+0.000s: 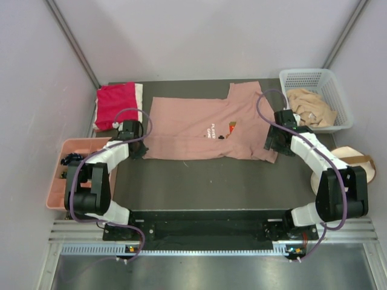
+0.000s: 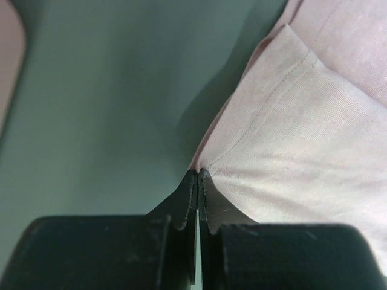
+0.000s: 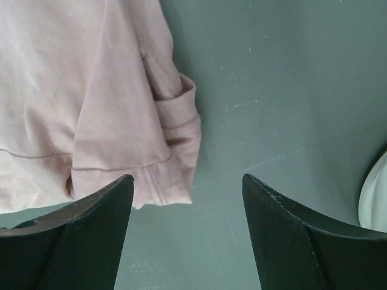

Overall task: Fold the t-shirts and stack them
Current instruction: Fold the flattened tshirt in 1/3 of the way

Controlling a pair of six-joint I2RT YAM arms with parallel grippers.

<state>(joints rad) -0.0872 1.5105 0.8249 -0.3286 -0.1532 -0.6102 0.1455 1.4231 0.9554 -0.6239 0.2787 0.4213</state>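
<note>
A dusty-pink t-shirt (image 1: 199, 130) with a small print lies spread across the dark table. My left gripper (image 1: 139, 151) is at its near left corner. In the left wrist view this gripper (image 2: 198, 175) is shut on the corner of the pink t-shirt (image 2: 302, 133), and the cloth puckers at the tips. My right gripper (image 1: 271, 145) hovers over the near right corner. There the fingers of the right gripper (image 3: 187, 176) stand open, apart from the folded sleeve of the pink t-shirt (image 3: 91, 103), with bare table between them. A red t-shirt (image 1: 116, 104) lies folded on a white one (image 1: 139, 95) at the back left.
A white basket (image 1: 308, 74) at the back right holds a tan t-shirt (image 1: 309, 109). A pink tray (image 1: 60, 193) with small dark items sits left of the left arm. A round cream bag (image 1: 341, 154) lies at the right edge, behind the right arm.
</note>
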